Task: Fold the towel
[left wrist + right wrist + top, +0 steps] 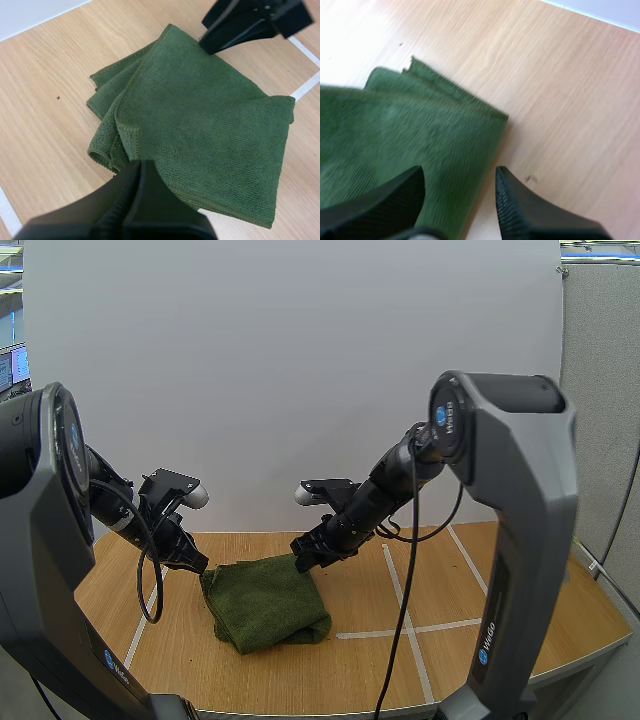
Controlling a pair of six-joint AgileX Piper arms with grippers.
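Where the two grippers reach in from either side, the green towel (pixel 265 602) lies on the table between them. It is folded into a thick, roughly square wad, with several layered hems showing along one side, and sits just below and ahead of both sets of tips. The left gripper (pixel 197 562) is at one far corner of the towel. Its fingers are pressed together into a single dark wedge whose tip lies over the hem; I cannot tell whether any cloth is caught between them. The right gripper (pixel 305 558) is at the other far corner. Its fingers (pixel 515 210) are spread apart with ribbed inner faces turned to each other, one over the cloth and one over bare wood just past the towel's edge, holding nothing. Beyond the right gripper, white tape lines (pixel 445 624) cross the wooden table (pixel 450 580).
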